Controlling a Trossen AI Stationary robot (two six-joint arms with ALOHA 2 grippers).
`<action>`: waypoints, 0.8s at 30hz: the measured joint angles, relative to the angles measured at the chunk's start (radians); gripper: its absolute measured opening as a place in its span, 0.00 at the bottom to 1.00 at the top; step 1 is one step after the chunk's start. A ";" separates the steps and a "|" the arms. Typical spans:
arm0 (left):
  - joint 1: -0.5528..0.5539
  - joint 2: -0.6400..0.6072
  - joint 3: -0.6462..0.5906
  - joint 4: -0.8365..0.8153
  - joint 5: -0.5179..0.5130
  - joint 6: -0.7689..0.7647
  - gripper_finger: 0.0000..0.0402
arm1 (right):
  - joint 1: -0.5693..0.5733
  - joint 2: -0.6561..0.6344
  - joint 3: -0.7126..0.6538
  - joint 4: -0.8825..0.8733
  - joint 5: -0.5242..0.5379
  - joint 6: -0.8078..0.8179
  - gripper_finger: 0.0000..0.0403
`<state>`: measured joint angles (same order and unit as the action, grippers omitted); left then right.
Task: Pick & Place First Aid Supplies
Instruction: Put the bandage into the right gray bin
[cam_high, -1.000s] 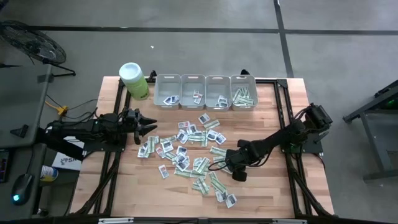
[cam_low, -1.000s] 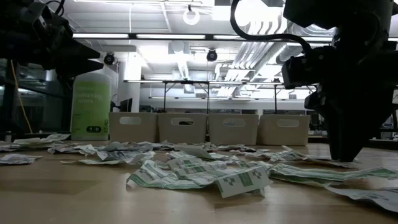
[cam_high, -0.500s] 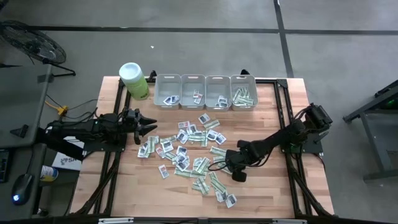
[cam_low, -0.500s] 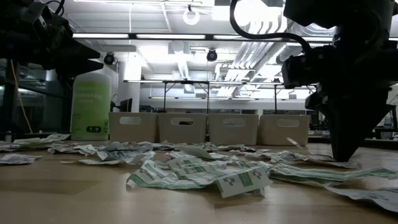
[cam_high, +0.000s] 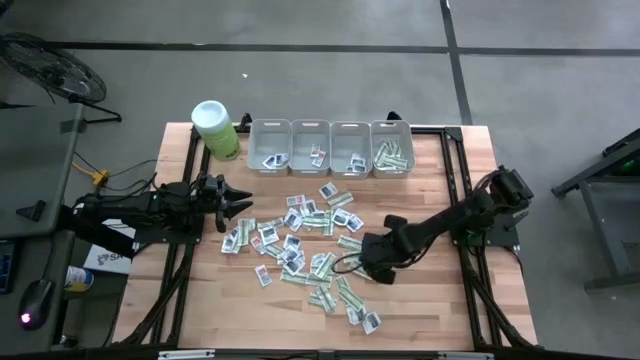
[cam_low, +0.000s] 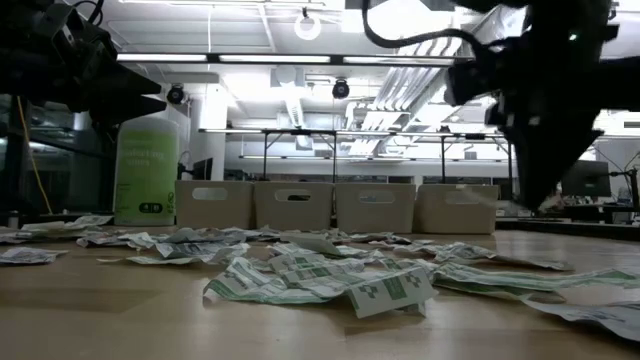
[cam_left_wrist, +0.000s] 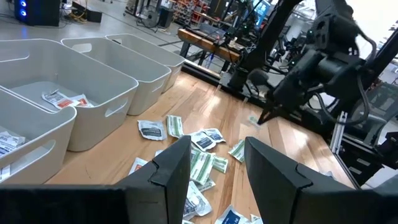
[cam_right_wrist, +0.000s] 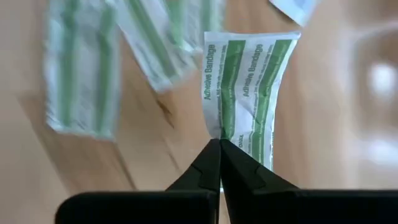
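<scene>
Several small packets (cam_high: 296, 238), white squares and green-and-white strips, lie flat and scattered on the wooden table. My right gripper (cam_high: 364, 270) hangs above the right side of the pile, pointing steeply down, shut on a green-and-white bandage strip (cam_right_wrist: 245, 87). In the low view the right gripper (cam_low: 545, 203) is well above the tabletop. My left gripper (cam_high: 243, 206) waits open and level at the table's left side, its fingers (cam_left_wrist: 168, 168) clear of everything. My right gripper pinches one short end of the bandage strip (cam_right_wrist: 229, 132) between its two fingertips. The fingers come from above, slanting steeply down. The strip hangs below the fingertips, lifted clear of the table, its free end away from the gripper.
Several grey bins (cam_high: 330, 148) stand in a row along the table's far edge, each holding a few packets. A lime-green canister (cam_high: 215, 128) with a white lid stands at the far left. Bare wood shows along the near edge and right side.
My right gripper has shut on the bandage strip and then risen from the tabletop, tipping a little as it went. The strip has come up with it, clear of the table. The other packets lie as before.
</scene>
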<state>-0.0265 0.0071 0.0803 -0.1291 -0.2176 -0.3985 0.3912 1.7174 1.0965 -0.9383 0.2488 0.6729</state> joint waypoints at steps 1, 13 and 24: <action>0.000 0.000 0.000 0.000 0.000 0.000 0.37 | -0.003 0.000 0.019 -0.041 0.010 0.001 0.00; 0.000 0.000 0.000 0.000 0.000 0.000 0.37 | -0.178 -0.011 0.130 -0.358 0.109 -0.036 0.00; 0.000 0.000 0.000 0.000 0.000 0.000 0.37 | -0.415 -0.045 0.130 -0.428 0.181 -0.078 0.00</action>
<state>-0.0267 0.0068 0.0799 -0.1289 -0.2180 -0.3983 -0.0238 1.6725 1.2266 -1.3659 0.4297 0.5947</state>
